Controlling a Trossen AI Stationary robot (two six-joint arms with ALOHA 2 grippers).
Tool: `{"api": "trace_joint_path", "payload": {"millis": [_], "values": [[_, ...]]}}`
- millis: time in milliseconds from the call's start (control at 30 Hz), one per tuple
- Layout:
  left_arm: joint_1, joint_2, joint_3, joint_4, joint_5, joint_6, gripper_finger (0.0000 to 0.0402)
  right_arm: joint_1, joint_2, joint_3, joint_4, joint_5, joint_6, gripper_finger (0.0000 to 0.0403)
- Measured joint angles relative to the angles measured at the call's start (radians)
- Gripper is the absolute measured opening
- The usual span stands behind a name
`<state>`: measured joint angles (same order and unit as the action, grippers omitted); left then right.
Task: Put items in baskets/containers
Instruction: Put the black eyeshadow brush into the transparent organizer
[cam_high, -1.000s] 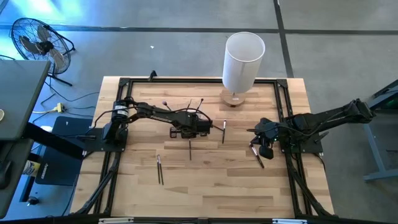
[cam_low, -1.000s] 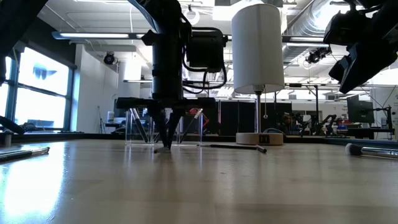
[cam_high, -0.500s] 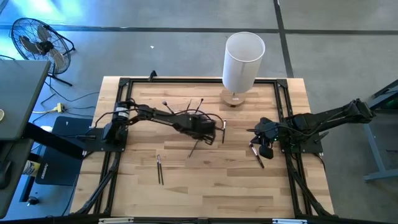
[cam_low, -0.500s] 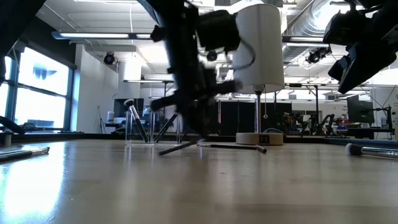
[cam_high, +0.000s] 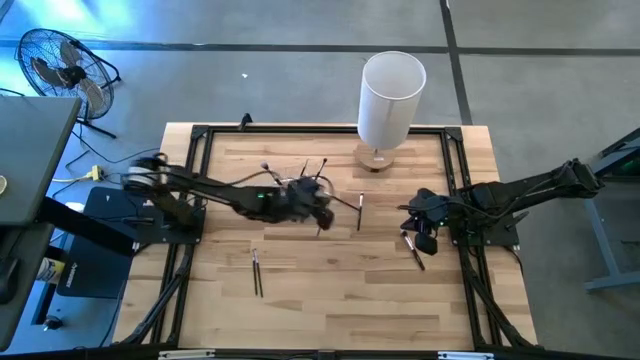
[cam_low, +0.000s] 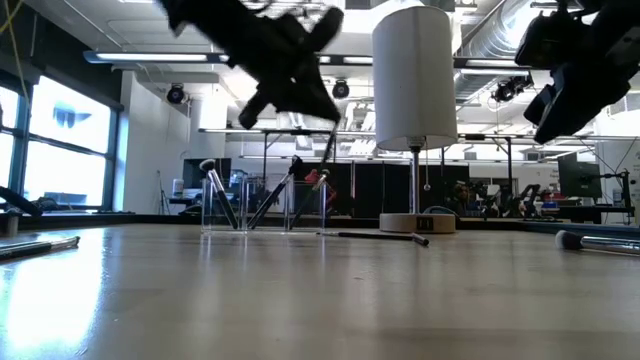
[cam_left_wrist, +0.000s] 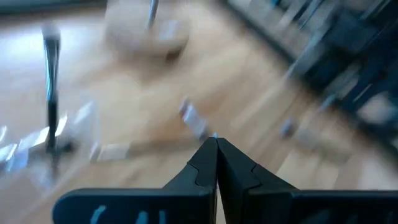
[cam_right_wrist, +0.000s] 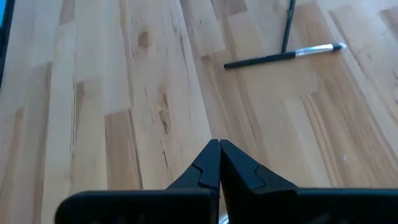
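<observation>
My left gripper hangs raised over the table's middle, shut on a thin dark brush with a pinkish tip. It is just right of the clear holder. Several brushes stand slanted in that holder, and their heads stick out of it. Loose brushes lie flat on the wood: a pair near the left front and two right of the middle. My right gripper waits shut above the table's right part, over another brush. My left gripper pinches the brush at its upper end between its shut fingertips. The brush hangs below the gripper, tilted, lifted clear of the table. Its pinkish lower end is at the height of the holder's top. Blur hides the exact spot of contact.
A tall white cylinder on a round wooden base stands at the far edge, right of the middle. A black frame runs around the table top. Bare wood lies toward the near edge. A fan stands on the floor.
My left gripper was at the table, fingers down on a lying brush. It tipped and raised one end of the brush, then rose high and swung back toward the holder. The brush is lifted clear and hangs from the gripper. My right arm has kept still.
</observation>
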<state>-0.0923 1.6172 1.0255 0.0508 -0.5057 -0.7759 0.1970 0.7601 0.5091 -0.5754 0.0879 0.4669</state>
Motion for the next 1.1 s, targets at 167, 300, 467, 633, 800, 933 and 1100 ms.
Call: {"api": "trace_joint_path", "payload": {"millis": [167,300,467,633,800,933,1100], "values": [[0.001,-0.146,-0.328,0.563,-0.086,0.145,0.0,0.0,0.0,0.0,0.055,0.029,0.006,0.0],[0.001,-0.196,-0.539,0.96,-0.113,0.322,0.0,0.0,0.01,0.0,0.142,0.071,0.007,0.0],[0.024,-0.203,-0.691,1.33,-0.099,0.582,0.0,-0.001,0.045,0.0,0.263,0.159,0.028,0.0],[0.132,-0.203,-0.767,1.422,0.03,0.644,0.0,-0.034,0.118,0.0,0.401,0.193,0.038,0.0],[0.243,-0.246,-0.813,1.427,0.13,0.643,0.0,-0.079,0.211,0.0,0.532,0.177,0.096,0.0],[0.339,-0.299,-0.85,1.419,0.245,0.656,0.0,-0.103,0.286,0.0,0.61,0.148,0.134,0.0],[0.446,-0.361,-0.892,1.379,0.378,0.638,0.0,-0.122,0.358,-0.001,0.695,0.145,0.162,0.0]]}}
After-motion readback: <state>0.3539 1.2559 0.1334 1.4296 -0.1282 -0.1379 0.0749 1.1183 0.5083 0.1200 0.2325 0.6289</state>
